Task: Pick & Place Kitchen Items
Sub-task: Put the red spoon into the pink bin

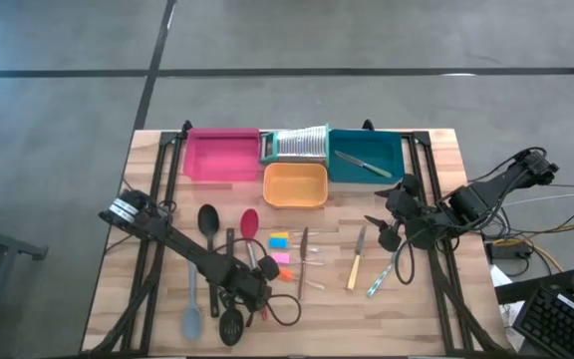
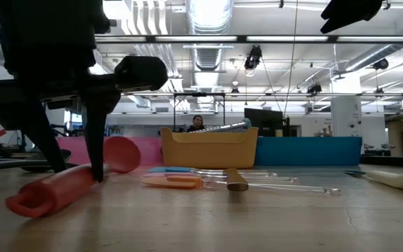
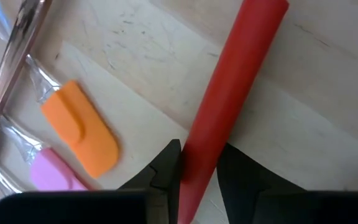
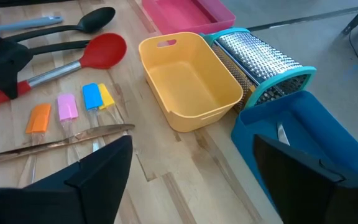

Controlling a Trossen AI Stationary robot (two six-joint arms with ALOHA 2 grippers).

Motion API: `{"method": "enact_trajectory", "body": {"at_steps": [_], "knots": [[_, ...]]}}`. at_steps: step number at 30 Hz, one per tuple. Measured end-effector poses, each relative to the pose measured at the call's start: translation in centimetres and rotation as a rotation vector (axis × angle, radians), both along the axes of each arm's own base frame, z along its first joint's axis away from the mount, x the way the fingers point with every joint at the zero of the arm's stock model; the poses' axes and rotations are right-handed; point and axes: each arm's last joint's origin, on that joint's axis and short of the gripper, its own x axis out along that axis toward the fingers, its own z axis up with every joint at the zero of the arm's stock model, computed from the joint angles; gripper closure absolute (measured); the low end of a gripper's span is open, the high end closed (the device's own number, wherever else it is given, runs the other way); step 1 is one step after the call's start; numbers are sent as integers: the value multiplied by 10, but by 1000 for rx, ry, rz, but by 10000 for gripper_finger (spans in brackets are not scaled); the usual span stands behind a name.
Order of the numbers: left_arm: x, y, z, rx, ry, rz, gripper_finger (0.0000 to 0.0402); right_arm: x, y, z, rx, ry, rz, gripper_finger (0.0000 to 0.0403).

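A pale butcher-block table (image 1: 427, 309) with visible plank seams stands on a grey concrete floor crossed by dark lines; the low view looks into a bright workshop with ceiling ducts and a seated person (image 2: 197, 124) far back. Toward twelve o'clock sit smooth rectangular plastic trays: pink tray (image 1: 222, 155), orange tray (image 1: 295, 185), teal tray (image 1: 367, 158) holding a green-handled knife (image 1: 363, 164), with a ribbed silver grater (image 1: 300, 145) between them. The left gripper (image 3: 197, 177), near seven o'clock, clamps the matte red spoon (image 3: 232, 109) by its round handle as it lies on the wood. The right gripper (image 4: 191, 174) hovers at three o'clock, fingers spread, empty. Small yellow, blue, orange and pink spatulas (image 4: 70, 109) lie at centre.
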Motion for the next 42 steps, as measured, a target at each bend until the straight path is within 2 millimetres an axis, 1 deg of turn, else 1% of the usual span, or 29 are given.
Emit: {"method": "enact_trajectory", "body": {"at_steps": [5,8,13,16,20,24,28,31,35,42], "knots": [[1,-2,11,-9,-18,20,317,0,0,0,0,0,0,54],[-4,-4,19,-5,-8,44,330,0,0,0,0,0,0,45],[-6,-7,45,43,-39,89,338,0,0,0,0,0,0,39],[-5,-7,54,94,-57,86,339,0,0,0,0,0,0,39],[-2,-6,73,134,-139,77,339,0,0,0,0,0,0,39],[-3,-5,88,203,-220,79,338,0,0,0,1,0,0,39],[-9,-2,107,244,-316,115,338,0,0,0,1,0,1,39],[-14,1,119,235,-354,132,340,0,0,0,1,0,1,39],[-20,5,133,216,-408,158,342,0,0,0,2,-1,1,39],[-28,12,150,253,-502,206,342,0,0,0,4,-4,1,39]]}}
